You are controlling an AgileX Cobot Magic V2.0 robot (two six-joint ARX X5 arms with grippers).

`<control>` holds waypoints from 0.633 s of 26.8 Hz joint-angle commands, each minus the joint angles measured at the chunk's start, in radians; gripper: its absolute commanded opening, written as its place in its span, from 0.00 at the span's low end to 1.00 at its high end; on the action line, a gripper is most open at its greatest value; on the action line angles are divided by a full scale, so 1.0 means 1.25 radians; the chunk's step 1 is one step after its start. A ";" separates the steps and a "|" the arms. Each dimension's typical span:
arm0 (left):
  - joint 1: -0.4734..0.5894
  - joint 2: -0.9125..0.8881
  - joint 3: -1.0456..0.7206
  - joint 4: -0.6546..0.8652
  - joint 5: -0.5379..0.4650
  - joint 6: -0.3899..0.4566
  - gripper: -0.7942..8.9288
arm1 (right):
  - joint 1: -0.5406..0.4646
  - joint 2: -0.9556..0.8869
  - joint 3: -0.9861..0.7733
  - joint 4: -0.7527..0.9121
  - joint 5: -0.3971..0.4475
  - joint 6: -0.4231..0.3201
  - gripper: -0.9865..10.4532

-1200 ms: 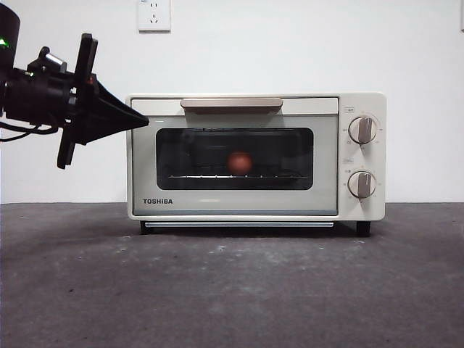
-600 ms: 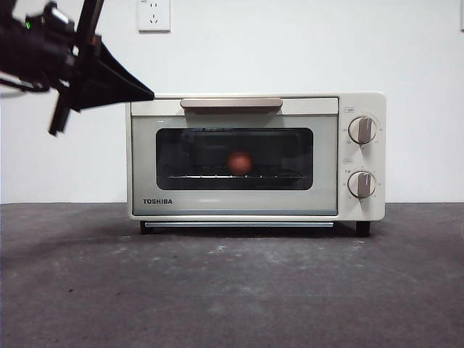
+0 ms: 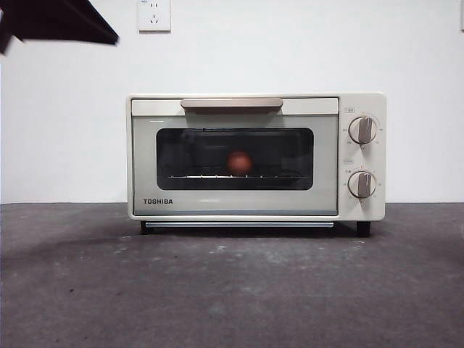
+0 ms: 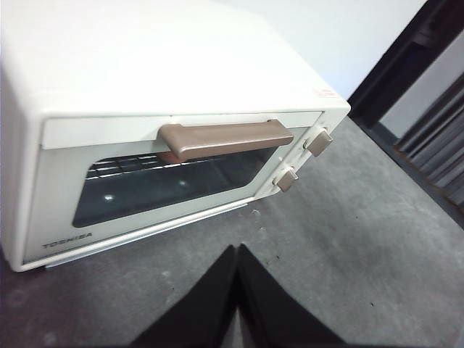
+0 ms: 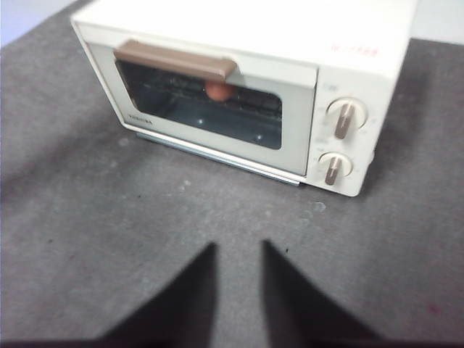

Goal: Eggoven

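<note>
The egg (image 3: pixel 240 162) sat on the wire rack (image 3: pixel 233 176) inside the toaster oven (image 3: pixel 255 156), seen through the dark glass of the closed door (image 3: pixel 234 159); the tan handle (image 3: pixel 231 104) ran along the door's top edge, and the two knobs (image 3: pixel 362 130) stood one above the other at its side; the oven stood on the grey table (image 3: pixel 232 290). The left gripper (image 4: pixel 237 250) hung high above the oven's front, its jaws pressed together on nothing; the right gripper (image 5: pixel 238 250) hovered over the table before the oven, jaws narrowly parted and empty.

Even bright light, oven top (image 4: pixel 145 51) blown out w/ glare in wrist views, right wrist pic slightly blurred.
</note>
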 commanded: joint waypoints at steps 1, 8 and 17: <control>-0.002 -0.031 0.010 -0.029 -0.002 0.029 0.09 | 0.009 0.001 -0.064 0.106 -0.002 0.002 0.09; -0.002 -0.077 0.010 -0.070 -0.001 0.029 0.09 | 0.009 0.016 -0.134 0.202 0.002 0.003 0.09; -0.002 -0.077 0.010 -0.068 -0.001 0.028 0.09 | 0.009 0.005 -0.134 0.203 0.002 0.002 0.09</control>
